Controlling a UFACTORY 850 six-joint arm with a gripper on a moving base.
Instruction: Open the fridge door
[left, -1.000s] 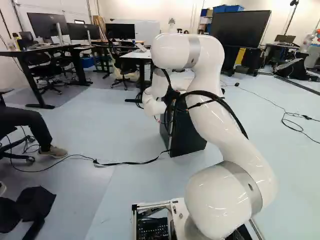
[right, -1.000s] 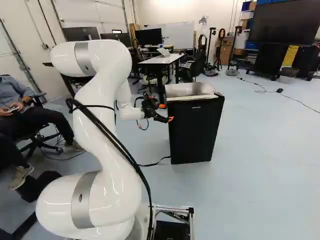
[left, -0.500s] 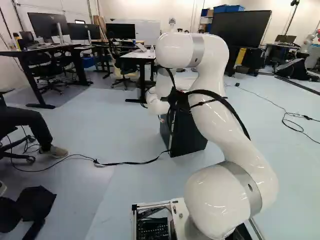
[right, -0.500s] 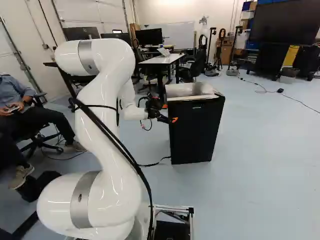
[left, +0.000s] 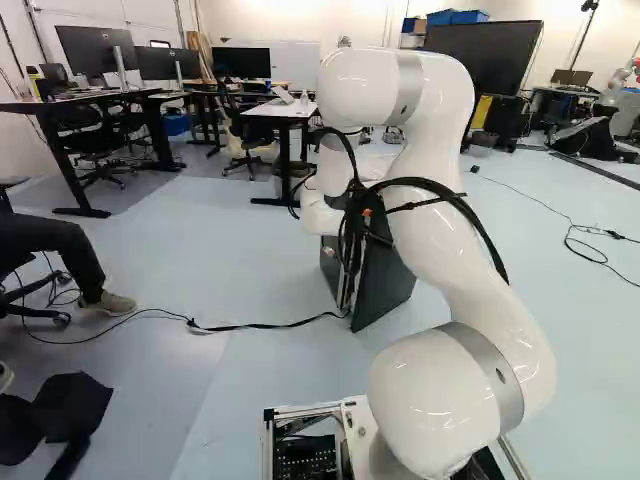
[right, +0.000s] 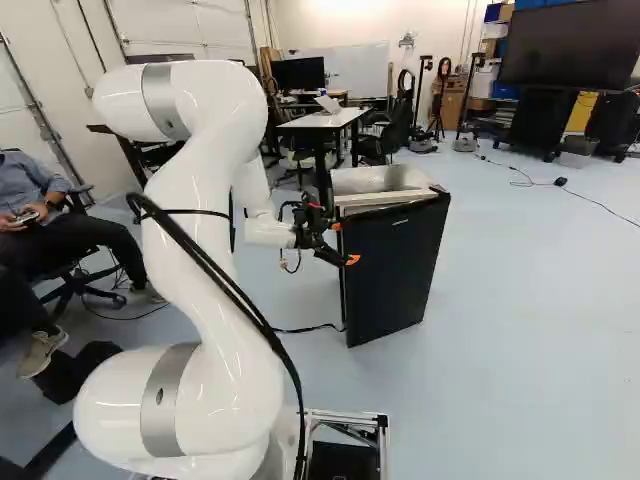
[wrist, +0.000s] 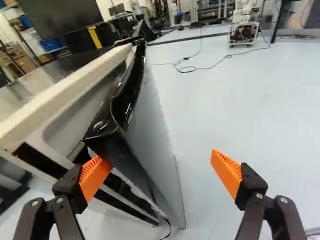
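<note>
In the right base view my gripper (right: 344, 243) is at the hinge-opposite edge of the black fridge door (right: 395, 270), which stands ajar from the fridge (right: 378, 180). The left base view shows the door (left: 384, 283) angled out too, with the gripper mostly hidden by cables. In the wrist view the gripper (wrist: 157, 159) is open wide. One orange pad (wrist: 95, 175) is at the door's free edge, by the gap to the fridge body. The other pad (wrist: 227, 172) stands well off the door's front face (wrist: 155, 145), touching nothing.
A black cable (left: 255, 326) crosses the floor to the fridge's foot. Behind the fridge is a white table (right: 325, 120) with chairs. A seated person is at the left of both base views. Far off in the wrist view stands a wheeled cart (wrist: 243, 30).
The fridge door has swung from closed to ajar, its free edge coming toward the base. My gripper has moved back toward the base with that edge. The base has not moved.
</note>
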